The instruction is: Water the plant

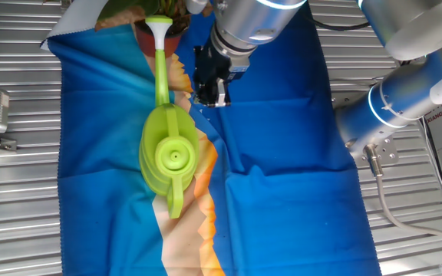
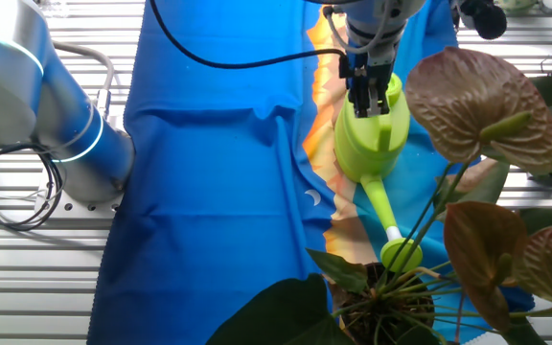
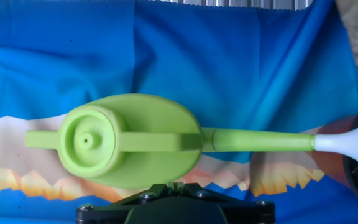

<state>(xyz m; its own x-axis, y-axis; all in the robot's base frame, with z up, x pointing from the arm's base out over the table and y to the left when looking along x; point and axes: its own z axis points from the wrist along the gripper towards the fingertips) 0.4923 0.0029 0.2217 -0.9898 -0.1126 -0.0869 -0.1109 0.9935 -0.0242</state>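
Since the can (image 1: pixel 169 149) looks like light, stiff, slick plastic, its top handle (image 3: pixel 157 140) seems the best hold. It lies on the cloth (image 1: pixel 282 153), spout toward the plant (image 2: pixel 468 115); the hand (image 1: pixel 211 93) hovers beside it holding nothing, its fingers closed.

The can (image 2: pixel 372 134) lies on the blue cloth (image 2: pixel 209 182), its spout reaching toward the plant (image 2: pixel 468 240), with the pale nozzle (image 2: pixel 402 255) just beside the stems. The gripper (image 2: pixel 369 93) hangs over the can's far end from the plant, fingers pointing down at the body, and they do not touch it. The arm's base (image 2: pixel 56 134) stands well apart from the can, across the cloth.
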